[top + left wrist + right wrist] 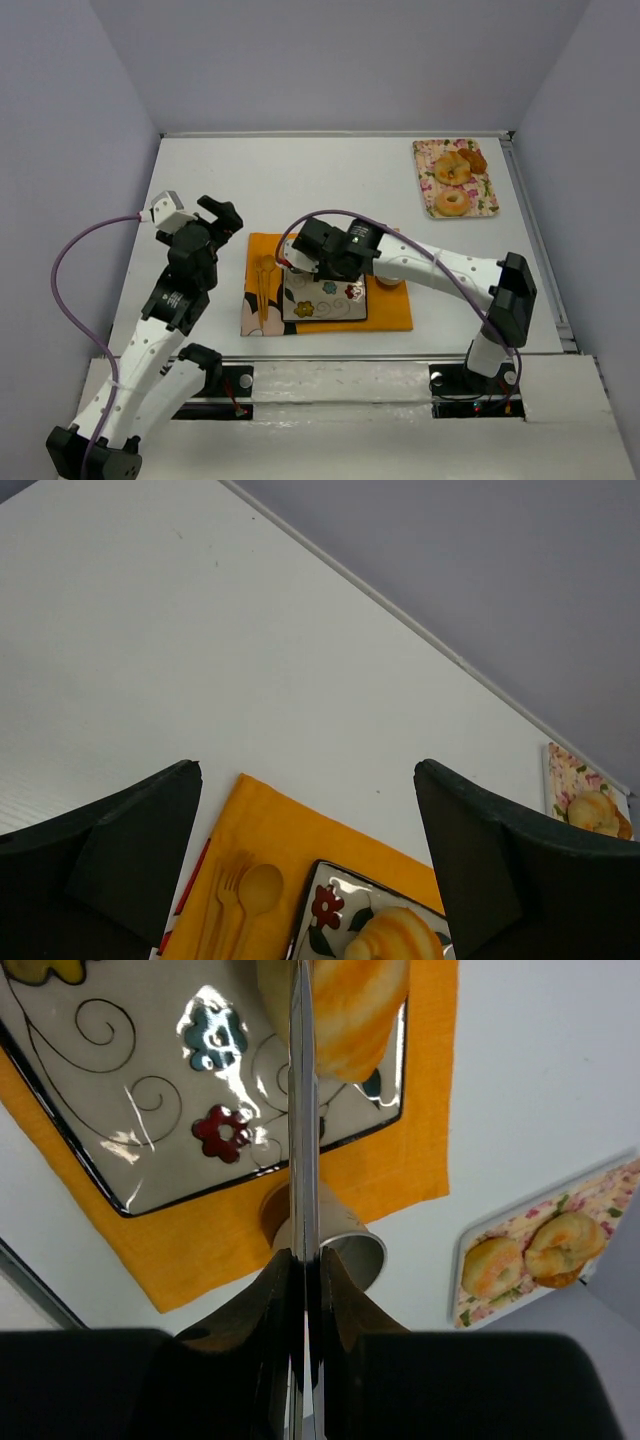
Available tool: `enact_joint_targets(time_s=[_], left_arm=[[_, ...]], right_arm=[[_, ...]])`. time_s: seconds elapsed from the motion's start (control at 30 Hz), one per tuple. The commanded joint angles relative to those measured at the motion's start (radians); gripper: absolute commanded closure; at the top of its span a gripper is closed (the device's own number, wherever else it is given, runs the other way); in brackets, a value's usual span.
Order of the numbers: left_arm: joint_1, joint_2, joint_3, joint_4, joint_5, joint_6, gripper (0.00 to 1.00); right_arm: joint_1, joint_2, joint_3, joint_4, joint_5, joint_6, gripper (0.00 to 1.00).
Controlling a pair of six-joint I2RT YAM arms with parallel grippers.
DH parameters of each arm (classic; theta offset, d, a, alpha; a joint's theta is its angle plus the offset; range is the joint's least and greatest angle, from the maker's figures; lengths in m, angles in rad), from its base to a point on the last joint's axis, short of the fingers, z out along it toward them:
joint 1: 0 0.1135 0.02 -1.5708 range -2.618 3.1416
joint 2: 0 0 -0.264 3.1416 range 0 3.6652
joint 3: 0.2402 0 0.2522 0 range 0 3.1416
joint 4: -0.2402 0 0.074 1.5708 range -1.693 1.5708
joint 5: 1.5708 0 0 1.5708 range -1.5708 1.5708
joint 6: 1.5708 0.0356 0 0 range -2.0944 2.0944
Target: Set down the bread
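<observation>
The bread (345, 1005), a golden-yellow ridged roll, is over the far corner of the square flowered plate (120, 1080) on the orange napkin (200, 1250). It also shows in the left wrist view (395, 935). My right gripper (308, 1255) is shut on a thin metal tool (303, 1110), seen edge-on, whose tip reaches the bread. I cannot tell whether the bread touches the plate. In the top view the right gripper (312, 262) hides the bread above the plate (335, 305). My left gripper (305, 770) is open and empty, left of the napkin (215, 218).
A wooden fork and spoon (240, 895) lie on the napkin left of the plate. A metal cup (335, 1240) stands at the plate's right edge. A flowered tray (490, 205) with a donut (452, 202) and buns sits at the far right.
</observation>
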Motion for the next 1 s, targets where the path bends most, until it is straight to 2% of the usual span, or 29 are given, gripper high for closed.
enact_joint_targets(time_s=[0.0, 0.03, 0.07, 0.13, 0.2, 0.23, 0.43, 0.57, 0.7, 0.77, 0.97], left_arm=[[0.005, -0.020, -0.015, 0.041, -0.028, 0.003, 0.01], [0.005, -0.020, -0.016, 0.039, -0.028, 0.003, 0.01], [0.005, -0.020, -0.015, 0.039, -0.029, 0.003, 0.01], [0.005, -0.023, -0.015, 0.039, -0.029, 0.001, 0.01], [0.005, -0.023, -0.015, 0.039, -0.029, 0.000, 0.01], [0.006, -0.023, -0.016, 0.039, -0.029, 0.000, 0.01], [0.006, -0.026, -0.015, 0.041, -0.029, -0.002, 0.01], [0.006, -0.023, -0.015, 0.042, -0.025, 0.000, 0.01], [0.006, -0.026, -0.013, 0.042, -0.023, 0.000, 0.01], [0.006, -0.025, -0.013, 0.041, -0.023, 0.003, 0.01], [0.005, -0.025, -0.012, 0.044, -0.010, 0.003, 0.01]], right_arm=[[0.008, 0.072, 0.028, -0.093, -0.079, 0.055, 0.91], [0.008, 0.072, 0.024, -0.085, -0.094, 0.056, 0.88], [0.008, 0.072, 0.018, -0.079, -0.103, 0.059, 0.74], [0.008, 0.048, -0.002, -0.051, -0.122, 0.056, 0.64], [0.017, 0.009, -0.013, -0.015, -0.152, 0.049, 0.50], [0.017, -0.003, -0.018, 0.007, -0.171, 0.043, 0.49], [0.017, -0.048, -0.045, 0.047, -0.205, 0.033, 0.46], [0.017, -0.078, -0.055, 0.074, -0.198, 0.027, 0.47], [0.017, -0.181, -0.068, 0.127, -0.192, 0.010, 0.51], [0.017, -0.228, -0.084, 0.186, -0.169, 0.013, 0.51], [0.017, -0.458, -0.208, 0.421, -0.098, 0.035, 0.59]])
